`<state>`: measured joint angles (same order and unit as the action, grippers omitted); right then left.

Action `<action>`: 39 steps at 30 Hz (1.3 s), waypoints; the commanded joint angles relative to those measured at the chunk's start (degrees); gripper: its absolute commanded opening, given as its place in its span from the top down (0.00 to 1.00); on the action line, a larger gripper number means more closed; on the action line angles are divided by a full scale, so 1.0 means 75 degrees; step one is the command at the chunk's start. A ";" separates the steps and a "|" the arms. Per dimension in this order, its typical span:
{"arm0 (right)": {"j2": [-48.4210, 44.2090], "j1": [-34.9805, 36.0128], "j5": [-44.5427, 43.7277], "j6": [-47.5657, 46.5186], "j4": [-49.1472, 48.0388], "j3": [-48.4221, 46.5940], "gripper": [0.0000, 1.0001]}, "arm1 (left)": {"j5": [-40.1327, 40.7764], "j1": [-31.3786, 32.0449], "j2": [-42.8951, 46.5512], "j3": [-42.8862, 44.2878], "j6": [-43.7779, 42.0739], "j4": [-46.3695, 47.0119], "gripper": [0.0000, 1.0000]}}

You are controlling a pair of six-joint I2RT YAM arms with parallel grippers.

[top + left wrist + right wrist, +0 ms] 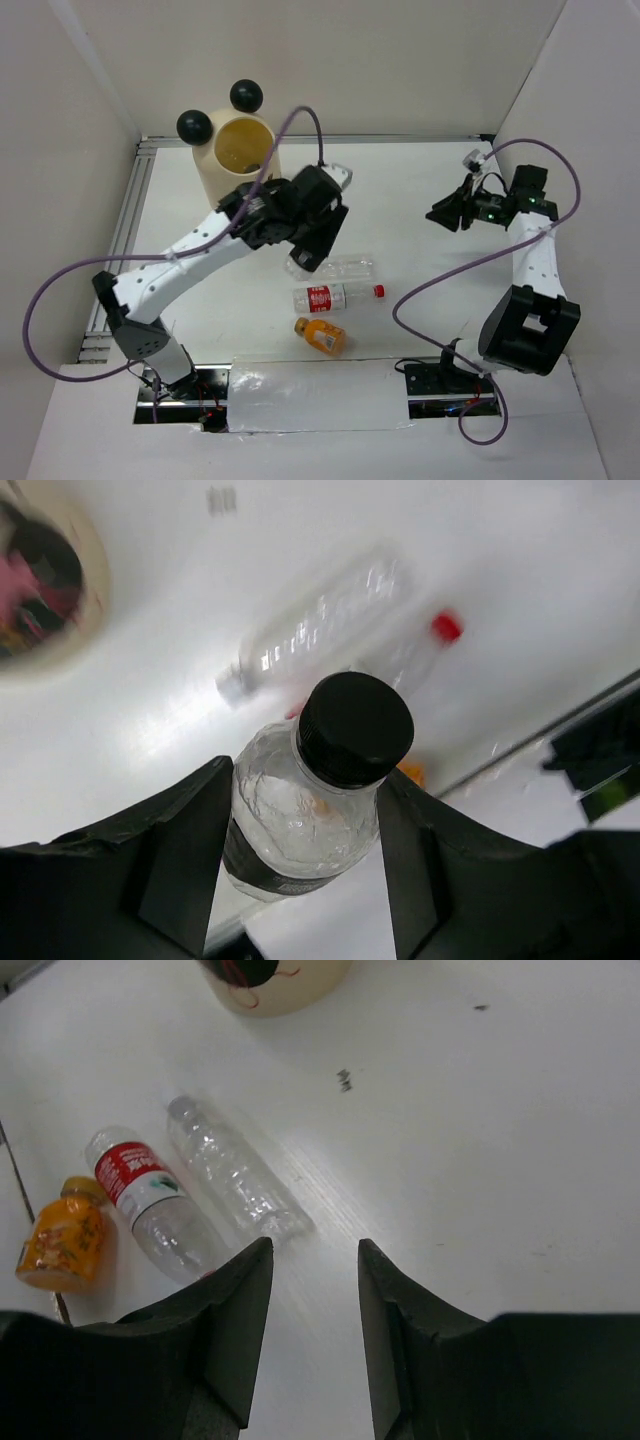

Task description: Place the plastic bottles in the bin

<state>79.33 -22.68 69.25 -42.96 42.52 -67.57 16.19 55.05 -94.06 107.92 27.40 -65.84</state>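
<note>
My left gripper [310, 248] is shut on a clear bottle with a black cap and black label [305, 815] and holds it above the table, right of the bin [240, 160]. The bin is cream-yellow with two black ball ears. Three bottles lie on the table below: a plain clear one [345, 267], a red-labelled one [335, 296] and a short orange one [322, 336]. They also show in the right wrist view: the clear one [235, 1175], the red-labelled one [150, 1200] and the orange one [60, 1245]. My right gripper [315, 1270] is open and empty, raised at the right [447, 212].
White walls close in the table on the left, back and right. A metal rail [125, 230] runs along the left edge. A crinkled white sheet [300, 395] covers the near edge between the arm bases. The bin's foot [275, 980] shows in the right wrist view.
</note>
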 commanded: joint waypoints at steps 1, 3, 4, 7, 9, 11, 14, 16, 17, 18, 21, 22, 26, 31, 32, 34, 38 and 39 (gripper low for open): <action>-0.0498 0.0526 -0.0538 -0.0566 -0.0102 0.0383 0.53 | 0.0886 -0.0201 0.0470 0.0891 -0.1025 0.0993 1.00; -0.0499 0.0819 -0.0713 -0.0565 -0.0103 0.0489 0.53 | 0.0971 -0.0483 0.0646 0.0974 -0.1927 0.2709 1.00; -0.0499 0.0983 -0.0714 -0.0565 -0.0103 0.0490 0.53 | 0.1458 -0.0763 0.0867 0.0870 -0.2545 0.3347 1.00; -0.0569 0.1148 -0.0902 -0.0495 -0.0174 0.0572 0.55 | 0.2024 -0.1441 0.1255 -0.0195 -0.3381 0.5977 1.00; -0.0640 0.1230 -0.1088 -0.0495 -0.0174 0.0642 0.55 | 0.2306 -0.1818 0.1583 -0.1059 -0.4073 0.7156 1.00; -0.0734 0.1405 -0.1205 -0.0495 -0.0256 0.0852 0.53 | 0.2680 -0.2369 0.1584 -0.1566 -0.4472 0.8448 1.00; -0.0909 0.1593 -0.1475 -0.0413 -0.0431 0.1016 0.50 | 0.2998 -0.3107 0.1363 -0.1651 -0.4544 0.8977 1.00; -0.0980 0.1711 -0.1581 -0.0413 -0.0513 0.1017 0.47 | 0.3068 -0.3505 0.1210 -0.1744 -0.4544 0.9153 1.00; -0.1049 0.1792 -0.1651 -0.0343 -0.0513 0.1017 0.47 | 0.3069 -0.3612 0.1093 -0.1745 -0.4544 0.9224 1.00; -0.1050 0.1863 -0.1652 -0.0342 -0.0583 0.1087 0.47 | 0.2964 -0.3717 0.1092 -0.1872 -0.4544 0.9294 1.00; -0.1050 0.2003 -0.1792 -0.0272 -0.0584 0.1088 0.44 | 0.2648 -0.4046 0.0718 -0.1874 -0.4181 0.9050 1.00; -0.1050 0.2004 -0.1792 -0.0272 -0.0584 0.1006 0.42 | 0.2647 -0.4116 0.0648 -0.1874 -0.4099 0.9049 0.97; -0.1050 0.2249 -0.1956 -0.0272 -0.0653 0.0923 0.41 | 0.2202 -0.4117 0.0553 -0.1944 -0.3911 0.8943 0.97; -0.0980 0.2425 -0.2097 -0.0121 -0.0735 0.0853 0.40 | 0.2108 -0.4117 0.0483 -0.1944 -0.3841 0.8873 0.95; -0.0980 0.2426 -0.2097 -0.0120 -0.0736 0.0853 0.38 | 0.2108 -0.4117 0.0413 -0.1944 -0.3759 0.8873 0.94; -0.0980 0.2612 -0.2167 -0.0120 -0.0736 0.0853 0.28 | 0.1992 -0.4117 0.0413 -0.2049 -0.3490 0.8593 0.77; -0.0910 0.3104 -0.2320 -0.0447 -0.0736 0.0853 0.09 | 0.1757 -0.4117 0.0740 -0.2470 -0.3173 0.8440 0.19; -0.0909 0.3233 -0.2320 -0.0807 -0.0655 0.0853 0.05 | 0.1628 -0.4047 0.0950 -0.2471 -0.3173 0.8439 0.13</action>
<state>72.84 -1.02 52.18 -45.19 39.40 -59.88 30.74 24.40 -90.76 90.26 0.78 -3.86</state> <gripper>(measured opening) 0.929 0.829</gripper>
